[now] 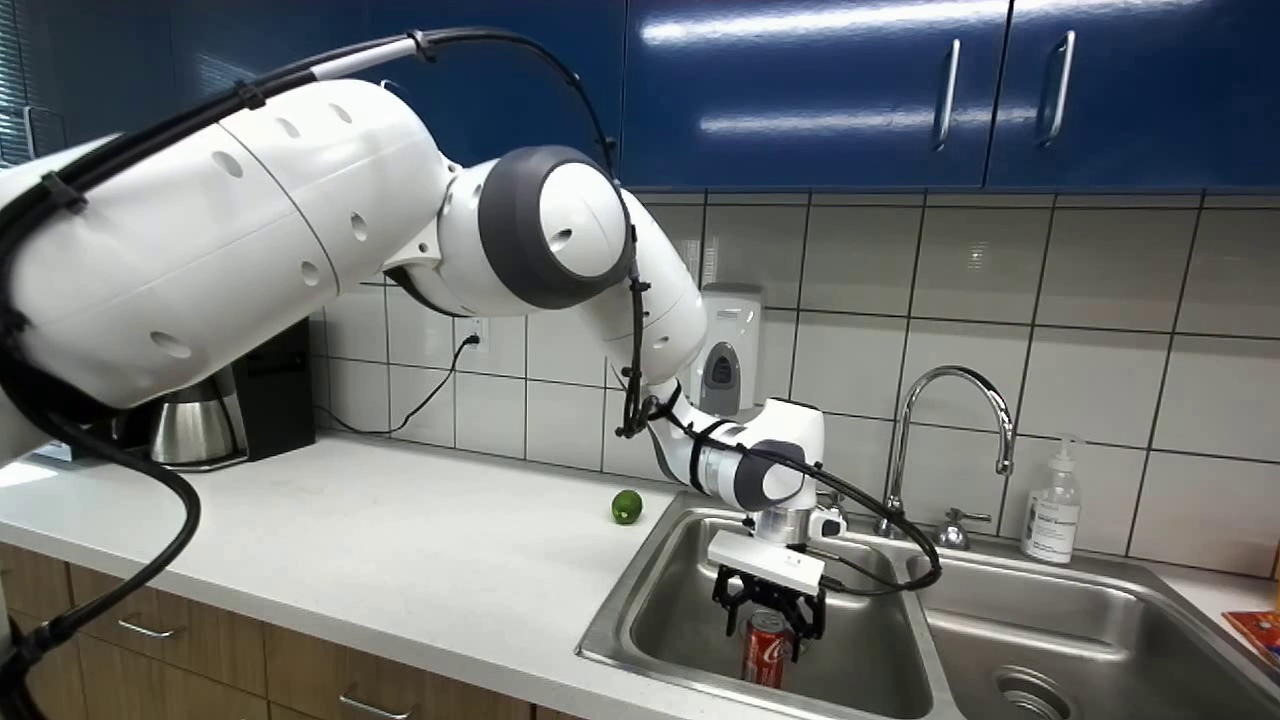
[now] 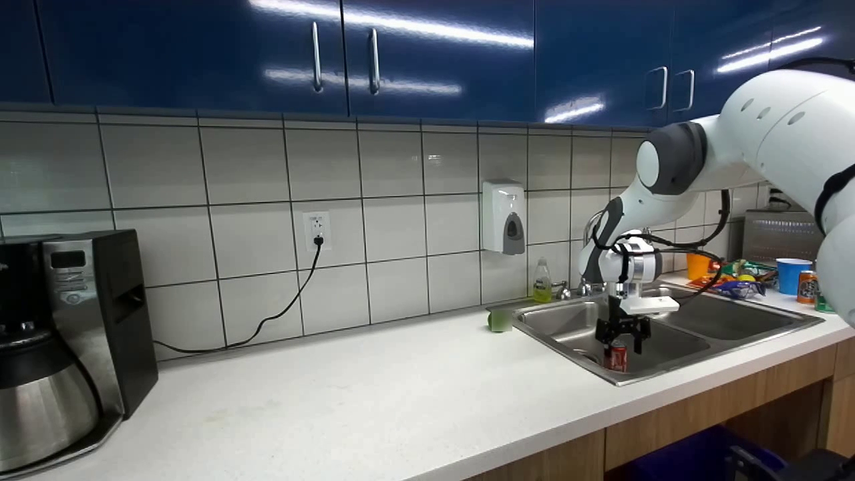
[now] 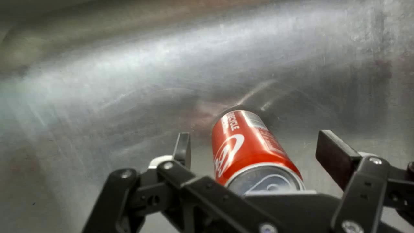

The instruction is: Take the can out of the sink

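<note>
The red can (image 1: 764,657) with a silvery top stands upright in a basin of the steel sink (image 1: 624,600). The can also shows in an exterior view (image 2: 618,359) and in the wrist view (image 3: 249,145). The sink shows there too (image 2: 674,342). My gripper (image 1: 765,640) points down into the basin around the can's upper part. In the wrist view the gripper (image 3: 254,140) is open, one finger on each side of the can. A gap shows between the can and each finger, wider on the right. The near part of the can's top is hidden behind the gripper's body.
The chrome faucet (image 1: 897,460) rises behind the basins. A pump bottle (image 1: 1053,510) stands at the sink's back. A small green fruit (image 1: 627,507) lies on the counter beside the sink. A blue cup (image 2: 791,275) and a can (image 2: 807,287) stand beyond the sink.
</note>
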